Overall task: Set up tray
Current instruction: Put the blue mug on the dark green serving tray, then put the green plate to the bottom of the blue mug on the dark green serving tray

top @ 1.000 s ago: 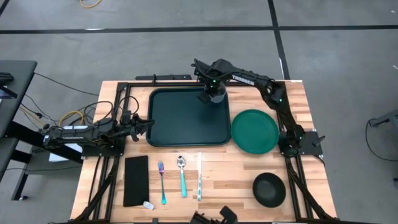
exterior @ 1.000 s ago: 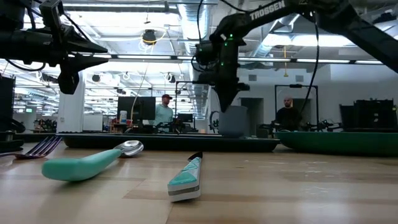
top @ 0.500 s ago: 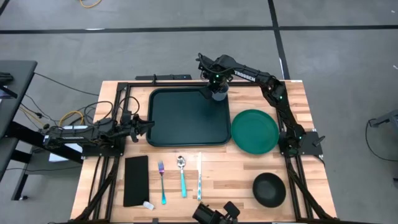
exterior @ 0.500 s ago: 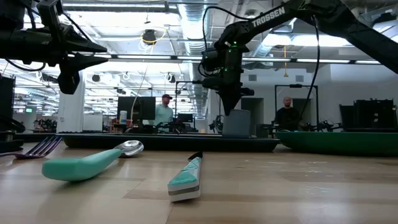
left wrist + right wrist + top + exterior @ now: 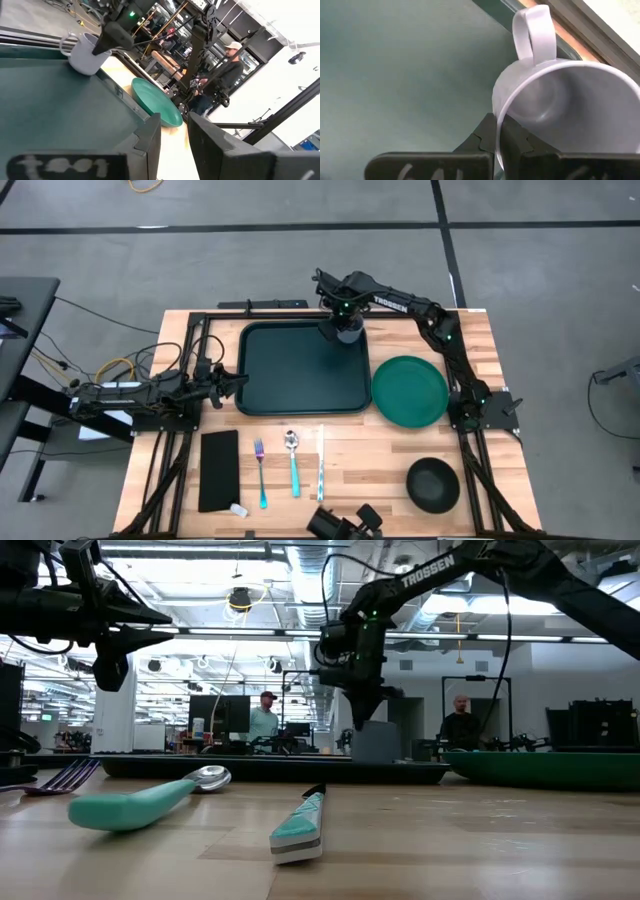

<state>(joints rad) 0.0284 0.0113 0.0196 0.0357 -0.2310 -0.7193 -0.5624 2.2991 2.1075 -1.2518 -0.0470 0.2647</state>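
Observation:
The dark green tray (image 5: pixel 295 370) lies at the table's far middle. A white mug (image 5: pixel 570 100) is at the tray's far right corner and also shows in the left wrist view (image 5: pixel 87 52) and the low view (image 5: pixel 376 742). My right gripper (image 5: pixel 345 330) is over that corner, shut on the mug. My left gripper (image 5: pixel 240 377) is open and empty, level, just off the tray's left edge; its fingers also show in the left wrist view (image 5: pixel 172 125). My right gripper pinches the mug's rim (image 5: pixel 499 107) on the side beside the handle (image 5: pixel 535 30), one finger inside the mug and one outside. The fingers come from above, nearly straight down. The mug's base is down at the tray; whether it rests there I cannot tell.
A round green plate (image 5: pixel 410 390) lies right of the tray and a black bowl (image 5: pixel 433 485) at the near right. A black napkin (image 5: pixel 219 470), a fork (image 5: pixel 260 472), a spoon (image 5: pixel 293 465) and a knife (image 5: pixel 320 465) lie near the front edge. People stand in the room behind.
My right gripper, still shut on the mug, has shifted a little toward the tray's far right corner and back again, keeping the mug low over that corner.

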